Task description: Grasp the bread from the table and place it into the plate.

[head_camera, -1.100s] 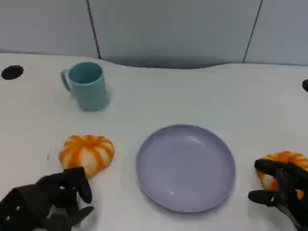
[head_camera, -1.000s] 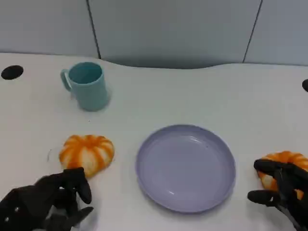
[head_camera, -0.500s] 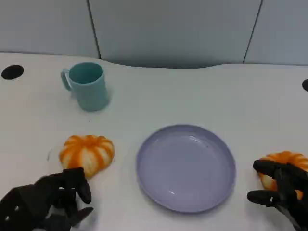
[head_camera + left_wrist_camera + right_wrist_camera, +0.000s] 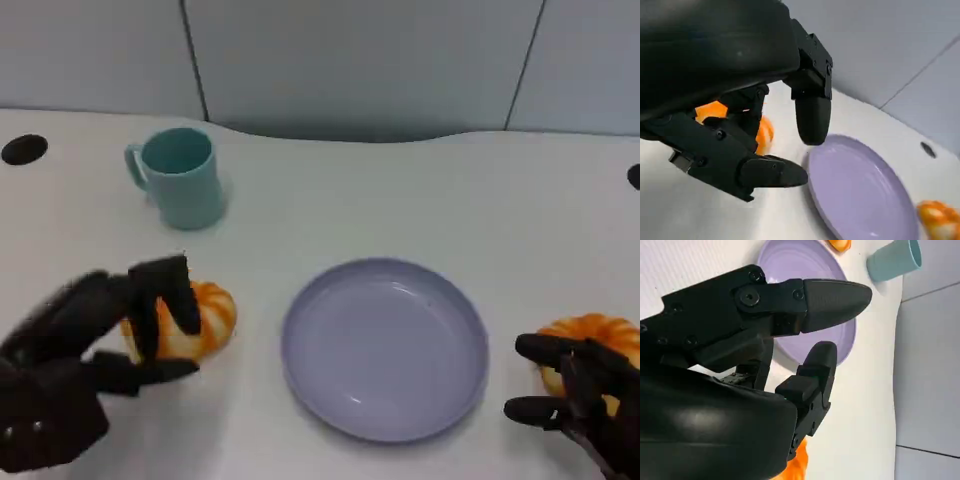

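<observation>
Two orange, pumpkin-shaped breads lie on the white table. The left bread [image 4: 205,315] sits left of the lilac plate [image 4: 385,345], and my left hand [image 4: 95,350] hovers at it with fingers spread over its near side, not closed on it. The left wrist view shows this bread [image 4: 764,134] behind the parted fingers [image 4: 810,112], with the plate [image 4: 860,200] beyond. The right bread [image 4: 592,335] lies right of the plate. My right hand [image 4: 580,405] stands just in front of it, fingers apart and holding nothing. The right wrist view shows that bread [image 4: 799,465] under the hand.
A teal cup [image 4: 180,178] stands at the back left, also seen in the right wrist view as the cup [image 4: 895,260]. Black round holes [image 4: 22,150] mark the table's far left and right edges. A grey wall runs behind the table.
My left hand has risen and reached forward, from the table in front of the left bread to over it with fingers spread. The right hand has barely shifted.
</observation>
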